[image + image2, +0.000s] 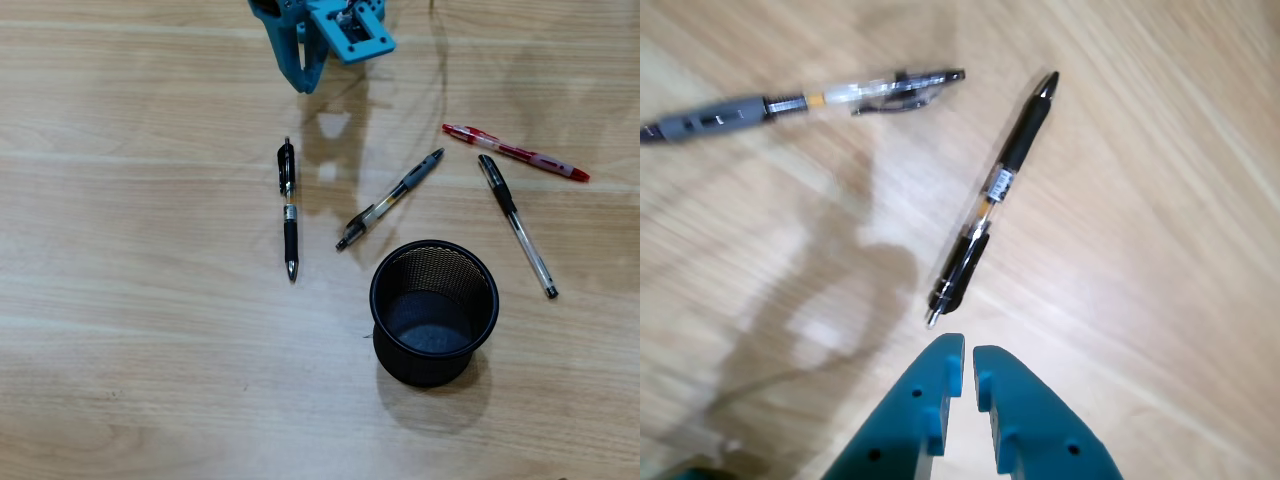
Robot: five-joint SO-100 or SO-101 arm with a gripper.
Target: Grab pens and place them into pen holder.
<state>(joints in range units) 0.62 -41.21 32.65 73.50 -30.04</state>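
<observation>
Several pens lie flat on the wooden table. In the overhead view a black pen point(288, 208) lies upright left of centre and a grey-and-clear pen point(390, 200) slants beside it. A black-and-clear pen point(516, 225) and a red-and-white pen point(515, 152) lie to the right. The pen holder point(425, 370), a round black mesh cup, stands upright below them, with nothing visible inside. My teal gripper point(304, 84) hangs at the top edge, above the black pen's upper end. In the wrist view the gripper point(968, 348) is shut with nothing in it, just short of the black pen point(995, 190). The grey-and-clear pen point(800, 100) lies beyond.
Bare wood point(130, 330) spreads over the left and bottom of the overhead view. The arm's shadow point(335, 125) falls between the black and grey-and-clear pens.
</observation>
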